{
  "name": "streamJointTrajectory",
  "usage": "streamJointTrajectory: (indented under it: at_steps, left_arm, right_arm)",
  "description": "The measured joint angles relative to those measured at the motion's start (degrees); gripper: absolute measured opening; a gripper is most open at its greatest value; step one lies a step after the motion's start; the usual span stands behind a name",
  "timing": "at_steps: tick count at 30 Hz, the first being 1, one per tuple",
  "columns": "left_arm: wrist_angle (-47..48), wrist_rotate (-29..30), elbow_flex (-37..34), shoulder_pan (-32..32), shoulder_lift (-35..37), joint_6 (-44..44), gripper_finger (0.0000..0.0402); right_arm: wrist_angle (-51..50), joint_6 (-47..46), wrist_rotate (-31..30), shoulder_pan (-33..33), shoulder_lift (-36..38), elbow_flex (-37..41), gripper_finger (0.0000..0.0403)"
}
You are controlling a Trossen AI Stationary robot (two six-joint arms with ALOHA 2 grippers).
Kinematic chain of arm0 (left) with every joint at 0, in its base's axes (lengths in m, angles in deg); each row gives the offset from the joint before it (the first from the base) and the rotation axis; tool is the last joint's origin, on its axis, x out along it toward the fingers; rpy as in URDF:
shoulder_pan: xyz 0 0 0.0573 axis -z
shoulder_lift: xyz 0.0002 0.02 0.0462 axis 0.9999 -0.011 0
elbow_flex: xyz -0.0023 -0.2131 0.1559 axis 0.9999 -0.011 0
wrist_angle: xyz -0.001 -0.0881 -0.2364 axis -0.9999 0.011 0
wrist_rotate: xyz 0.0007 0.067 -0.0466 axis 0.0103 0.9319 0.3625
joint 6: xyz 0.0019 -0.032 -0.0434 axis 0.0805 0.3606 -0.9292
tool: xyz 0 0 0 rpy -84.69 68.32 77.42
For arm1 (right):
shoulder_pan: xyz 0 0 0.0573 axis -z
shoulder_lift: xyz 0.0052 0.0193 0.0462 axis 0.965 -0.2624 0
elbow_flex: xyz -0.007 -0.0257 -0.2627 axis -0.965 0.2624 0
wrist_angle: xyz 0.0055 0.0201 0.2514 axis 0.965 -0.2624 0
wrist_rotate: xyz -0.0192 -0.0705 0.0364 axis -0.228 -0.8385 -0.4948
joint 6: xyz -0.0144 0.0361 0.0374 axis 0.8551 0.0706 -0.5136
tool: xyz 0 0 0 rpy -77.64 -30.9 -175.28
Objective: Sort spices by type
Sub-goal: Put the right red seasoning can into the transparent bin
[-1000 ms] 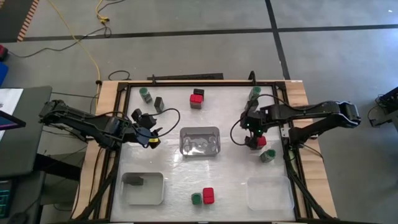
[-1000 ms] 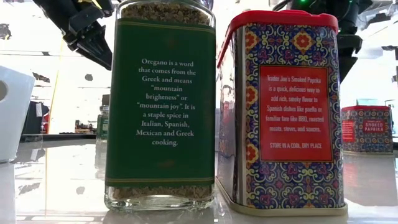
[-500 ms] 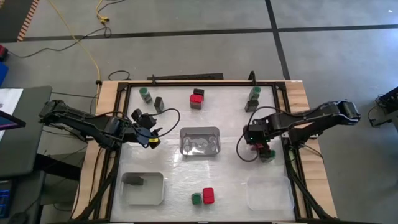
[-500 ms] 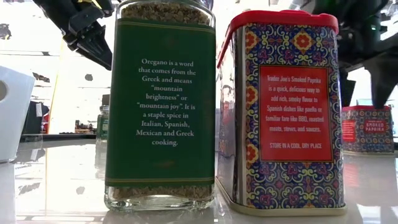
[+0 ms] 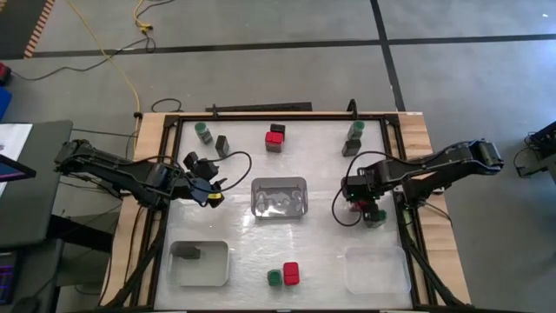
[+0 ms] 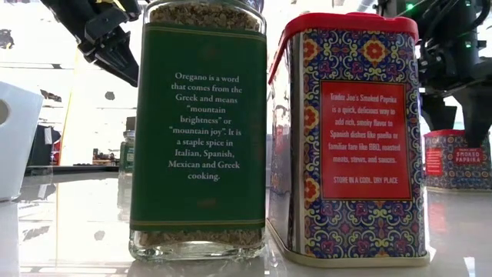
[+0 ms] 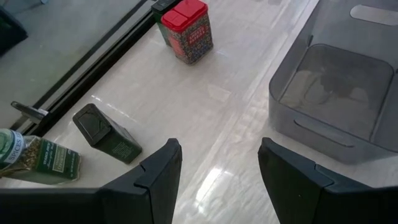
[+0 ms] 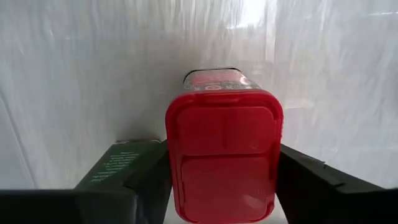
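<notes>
Closing on the red-topped tin (image 8: 224,163) near the table's right edge, the right gripper (image 5: 362,202) has a finger against each side. Risk: the green jar (image 8: 117,167) touching it gets dragged or tipped. Left gripper (image 7: 217,180) open, empty, idle at left.

Glossy white tabletop (image 7: 205,130), clear glass oregano jar (image 6: 198,131), printed metal paprika tin (image 6: 350,138)

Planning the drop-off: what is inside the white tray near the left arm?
The white tray holds one dark spice container, lying near its far left corner. Nothing else shows inside it from above.
</notes>
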Motion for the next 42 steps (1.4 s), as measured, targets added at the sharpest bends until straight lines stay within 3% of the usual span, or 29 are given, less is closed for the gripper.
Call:
streamJointTrajectory:
  at_steps: [4,13,29,42]
  left_arm:
    - [0.00,0.00,0.00,0.00,0.00,0.00,0.0203]
    - [0.02,0.00,0.00,0.01,-0.02,0.01,0.0203]
    - [-0.06,0.00,0.00,0.00,-0.01,1.64,0.0203]
    - [-0.04,0.00,0.00,0.01,-0.02,1.51,0.0203]
  right_arm:
    - [0.45,-0.18,0.00,0.00,0.00,0.00,0.0243]
    - [0.04,-4.48,-1.26,0.00,-0.02,-1.05,0.0243]
    - [-1.59,-6.05,-9.40,0.00,-0.02,-15.57,0.0243]
    - [-3.76,-12.17,-9.37,-2.20,-0.02,-16.43,0.0243]
